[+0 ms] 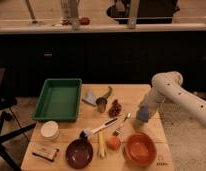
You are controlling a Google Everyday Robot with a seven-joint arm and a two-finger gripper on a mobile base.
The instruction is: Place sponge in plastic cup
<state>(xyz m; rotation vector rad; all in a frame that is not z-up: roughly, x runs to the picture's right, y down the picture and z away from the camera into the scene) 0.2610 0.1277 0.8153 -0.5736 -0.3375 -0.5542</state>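
Note:
A tan block with a dark underside, which looks like the sponge (pixel 46 151), lies at the table's front left corner. A small greyish cup (pixel 101 104) stands upright near the table's middle, right of the green tray. My gripper (pixel 142 116) hangs from the white arm (pixel 168 90) over the right part of the table, just above the red bowl and right of the cup. Its tip looks bluish. It is far from the sponge.
A green tray (pixel 59 99) sits at the back left, with stacked white bowls (pixel 49 130) in front of it. A dark bowl (pixel 79 153), a red bowl (pixel 140 148), an orange block (pixel 114 143), a brush (pixel 98 129), a fork, grapes (pixel 115 108) and a green pepper (pixel 107 92) are scattered around.

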